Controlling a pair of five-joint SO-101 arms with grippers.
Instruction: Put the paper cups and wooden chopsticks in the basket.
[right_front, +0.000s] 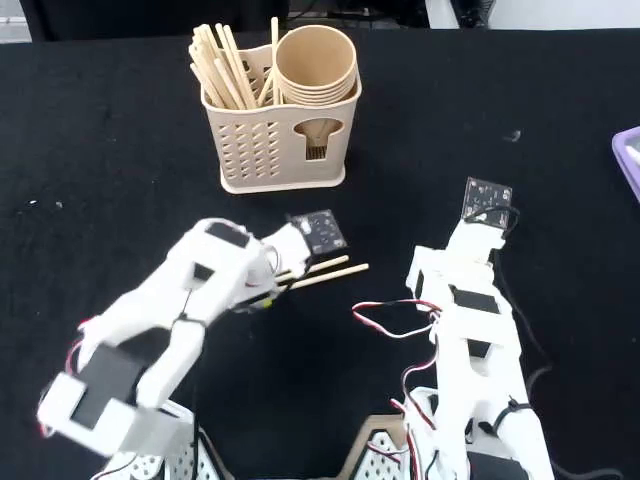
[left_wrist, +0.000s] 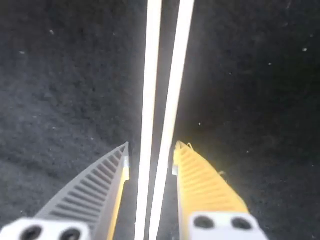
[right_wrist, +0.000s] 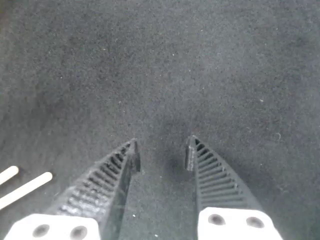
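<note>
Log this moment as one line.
left gripper: open, straddling two chopsticks on table | right gripper: open, over table | basket: holds paper cups, bundled chopsticks | stage: grasp not yet closed

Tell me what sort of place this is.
Probably a robotics lab or test bench: two small robot arms sit at a black-covered table, with a basket of paper cups and chopsticks staged as practice props.
</note>
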